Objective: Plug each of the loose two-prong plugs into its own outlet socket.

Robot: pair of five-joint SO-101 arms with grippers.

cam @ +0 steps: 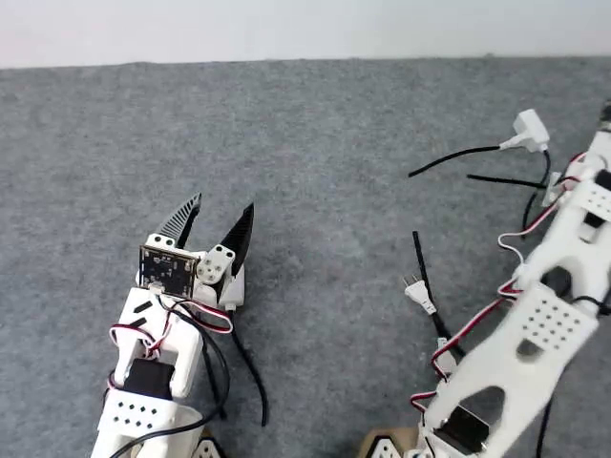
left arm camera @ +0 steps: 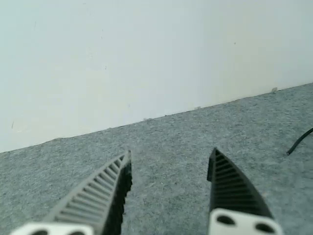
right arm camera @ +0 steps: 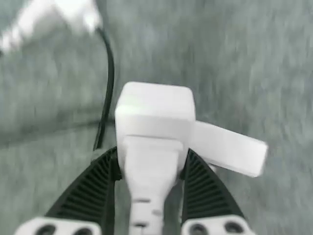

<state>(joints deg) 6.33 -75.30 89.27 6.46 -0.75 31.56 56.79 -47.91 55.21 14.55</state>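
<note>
Grey carpet (cam: pixel 315 143) lay under both arms. My right gripper (right arm camera: pixel 150 157) was clamped on a white plug (right arm camera: pixel 146 169), its nose at the outlet block (right arm camera: pixel 155 105); I judged a straight, square push best. My left gripper (cam: pixel 222 202) hung open, another loose plug (cam: pixel 417 291) lying well apart.

- Soft, even, bright light covers the grey carpet (cam: pixel 315 143) in the high view; the wall (cam: pixel 286 29) at 12 o'clock is near white.
- Shadows are faint and soft-edged, darkest just beneath the left gripper (cam: pixel 222 202).
- In the left wrist view, that gripper stands dark against the grey carpet.
- The white plug (right arm camera: pixel 154 127) carries a bright patch at its 10 o'clock corner.
</note>
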